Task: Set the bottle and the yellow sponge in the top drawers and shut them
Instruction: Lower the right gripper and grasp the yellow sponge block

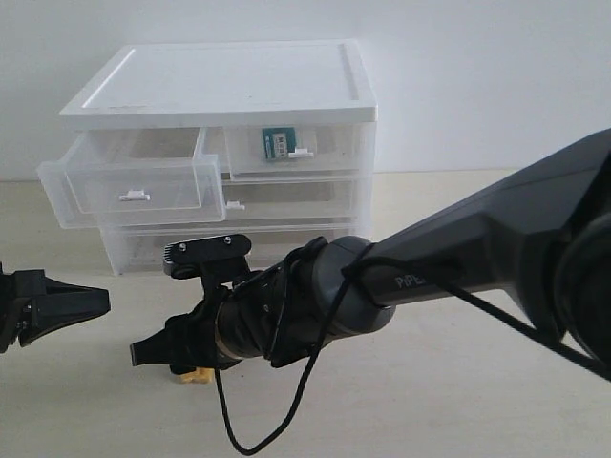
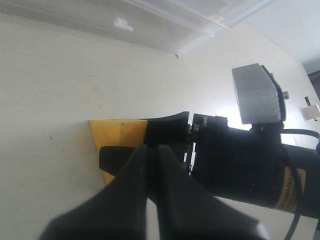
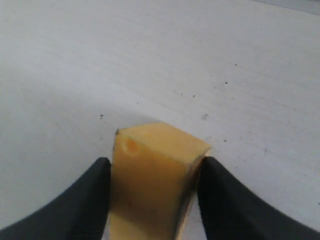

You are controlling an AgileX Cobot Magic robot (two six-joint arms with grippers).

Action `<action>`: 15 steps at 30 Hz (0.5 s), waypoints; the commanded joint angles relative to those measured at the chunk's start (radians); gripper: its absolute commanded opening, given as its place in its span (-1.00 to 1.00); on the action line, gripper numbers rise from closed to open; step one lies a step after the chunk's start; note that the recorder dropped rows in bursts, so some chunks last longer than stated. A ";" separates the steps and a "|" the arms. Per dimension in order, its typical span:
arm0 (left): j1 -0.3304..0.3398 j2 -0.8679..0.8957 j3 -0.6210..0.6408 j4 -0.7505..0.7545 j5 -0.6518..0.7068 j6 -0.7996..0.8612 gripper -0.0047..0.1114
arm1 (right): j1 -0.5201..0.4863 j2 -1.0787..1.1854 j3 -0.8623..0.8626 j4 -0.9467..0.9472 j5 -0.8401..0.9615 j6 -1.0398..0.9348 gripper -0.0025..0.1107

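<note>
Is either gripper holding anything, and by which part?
Right gripper has its part-open fingers around the orange-yellow rectangular sponge block but hasn't closed on it yet; left gripper holds nothing.

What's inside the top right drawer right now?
Through the top right drawer's translucent front, the bottle's teal-and-white label shows. The bottle's body and the drawer's back are blurred by the plastic.

Right arm (image 1: 458,258): matte dark grey, with rounded joints and white lettering reading "PiPE" on its side. A thin black cable (image 1: 248,450) loops beneath it. Its wrist carries a small black camera block (image 1: 205,250) and an orange label (image 2: 289,187). Black wedge-shaped fingers (image 3: 65,210) taper narrow.
</note>
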State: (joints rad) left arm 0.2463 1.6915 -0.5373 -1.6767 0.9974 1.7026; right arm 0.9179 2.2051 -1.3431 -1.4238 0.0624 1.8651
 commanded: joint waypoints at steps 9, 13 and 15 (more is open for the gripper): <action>0.003 -0.010 0.003 -0.009 0.007 0.011 -0.85 | 0.001 -0.083 0.039 0.002 -0.043 -0.043 -0.96; 0.003 -0.010 0.003 -0.014 0.007 0.011 -0.85 | 0.001 -0.184 0.122 -0.003 -0.090 -0.072 -0.96; 0.003 -0.010 0.003 -0.016 0.007 0.015 -0.85 | 0.001 -0.231 0.170 -0.006 -0.093 -0.086 -0.96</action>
State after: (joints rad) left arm 0.2463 1.6915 -0.5373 -1.6796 0.9974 1.7048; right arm 0.9179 2.0516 -1.2280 -1.4216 -0.0170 1.8090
